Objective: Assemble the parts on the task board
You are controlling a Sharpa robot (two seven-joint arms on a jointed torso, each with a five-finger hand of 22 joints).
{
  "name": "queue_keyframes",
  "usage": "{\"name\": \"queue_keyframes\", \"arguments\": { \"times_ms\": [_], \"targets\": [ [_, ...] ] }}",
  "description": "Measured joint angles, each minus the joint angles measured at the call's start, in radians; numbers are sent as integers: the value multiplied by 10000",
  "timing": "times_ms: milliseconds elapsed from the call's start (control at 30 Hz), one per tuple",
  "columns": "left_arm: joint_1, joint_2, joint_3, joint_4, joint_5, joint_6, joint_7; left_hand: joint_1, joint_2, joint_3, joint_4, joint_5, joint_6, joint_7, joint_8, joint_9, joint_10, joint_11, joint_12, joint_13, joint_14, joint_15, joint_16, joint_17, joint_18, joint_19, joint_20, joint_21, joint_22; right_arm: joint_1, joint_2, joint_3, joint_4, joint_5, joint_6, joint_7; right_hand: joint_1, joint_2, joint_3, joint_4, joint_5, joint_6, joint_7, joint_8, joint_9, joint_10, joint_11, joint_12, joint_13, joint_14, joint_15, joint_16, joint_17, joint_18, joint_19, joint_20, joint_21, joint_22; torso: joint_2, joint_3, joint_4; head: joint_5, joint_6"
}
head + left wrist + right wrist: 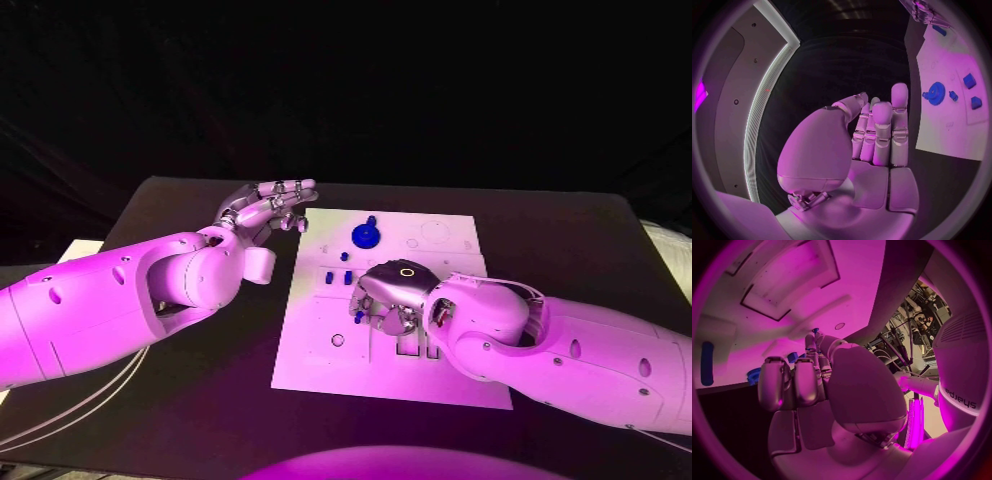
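The white task board (389,375) lies in the middle of the black table. A blue gear (366,235) sits near its far edge, with three small blue parts (340,275) just in front of it. My right hand (392,295) hangs over the board's middle, fingers pointing down, and pinches a small blue part (358,317) at its fingertips; that part (815,330) also peeks out past the fingers in the right wrist view. My left hand (268,208) hovers at the board's far left corner, fingers bent and only partly open, holding nothing. The left wrist view shows the gear (935,93) and the board (948,127).
Several recessed slots (411,348) lie in the board below my right hand, with round outlines (433,233) at its far right. A long blue piece (707,362) lies on the board in the right wrist view. Bare black table (577,240) flanks the board on both sides.
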Motion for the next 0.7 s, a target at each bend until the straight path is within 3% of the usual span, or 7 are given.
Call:
{"name": "queue_keyframes", "arguments": {
  "times_ms": [367,500,633,700],
  "targets": [
    [0,-14,0,7,1,17,-21,0,0,0,0,0,0,0,0,0,-36,36,0,0,0,0,0,-12,0,0,0,-61,-15,14,133,-33,-118,-41,197,-44,-31,-32,-22,-21,-5,-2,2,-32,17,-18,20,-1,-5,0,74,0,-19,1,-2,75,0,-29,-5,-6,5,21,-20],
    [0,-23,-1,13,1,23,-29,0,0,0,0,0,0,-1,0,1,-36,37,0,0,1,0,0,-12,-1,0,0,-61,-14,14,211,-89,-155,-78,253,-93,-544,-229,-192,-2,121,-451,292,31,-24,-523,252,44,6,14,240,0,-88,1,-92,205,0,-99,-5,-6,5,29,-28],
    [-1,-28,-1,19,1,27,-37,0,0,-17,-17,0,-2,1,0,1,-57,15,0,0,0,0,0,-27,-1,0,0,-61,-21,34,254,-113,-173,-111,257,-150,-1037,-561,-626,101,162,-1206,390,-15,-281,-1285,371,3,-17,0,395,0,-146,0,-201,347,-126,-213,-5,-6,3,34,-34],
    [-1,-30,-1,21,1,30,-42,0,0,-28,-28,0,-37,36,0,1,-72,1,0,-1,0,0,0,-27,-1,0,0,-61,-29,37,267,-123,-176,-125,232,-179,-1055,-579,-777,85,193,-1416,439,-15,-353,-1547,455,-1,-31,0,395,0,-165,-1,-219,394,-159,-268,-6,-7,3,35,-37]
  ]
}}
